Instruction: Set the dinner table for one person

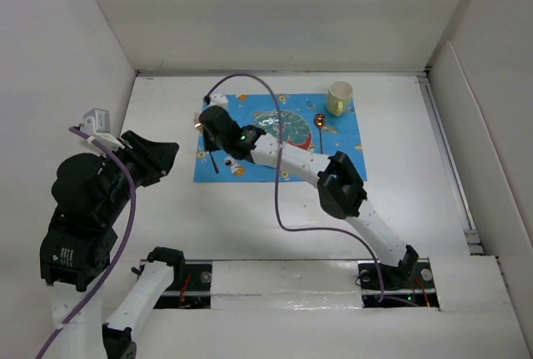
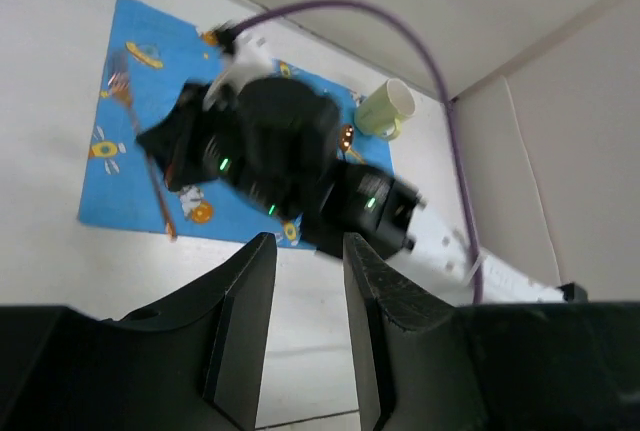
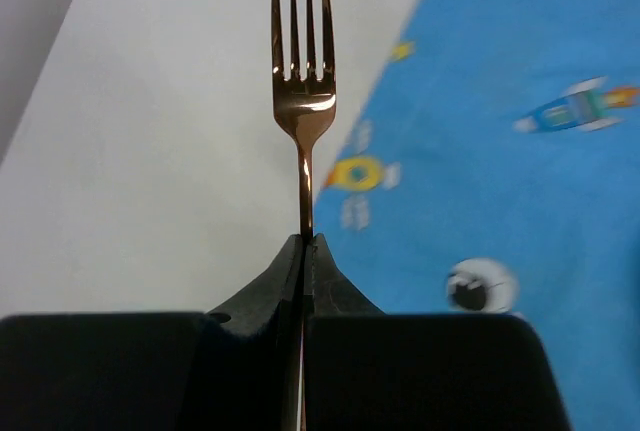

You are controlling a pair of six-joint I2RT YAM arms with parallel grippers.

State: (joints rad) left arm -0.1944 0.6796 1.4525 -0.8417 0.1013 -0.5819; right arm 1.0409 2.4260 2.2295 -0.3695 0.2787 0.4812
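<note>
The setting looks nearly finished. On the dinner table (image 1: 250,217), a blue cartoon-printed mat (image 1: 341,147) lies toward the far edge, near the middle. A round patterned plate (image 1: 293,128) sits at the mat's centre, partly hidden by the right arm. A spoon (image 1: 320,130) lies on the mat just beside the plate's right side. A pale green cup (image 1: 340,97) stands at the mat's far right corner.

The fork (image 3: 305,111) is the piece in hand. The right gripper (image 3: 305,241) is clenched on its handle, with the tines pointing away along the mat's left edge, over the line where blue cloth meets white tabletop. The fork does not yet rest on the surface.

The left gripper (image 2: 308,246) hangs near the table's left edge, its fingers parted around nothing.

What seems left is to lay the fork down beside the plate's left side and let go. No knife shows anywhere.
</note>
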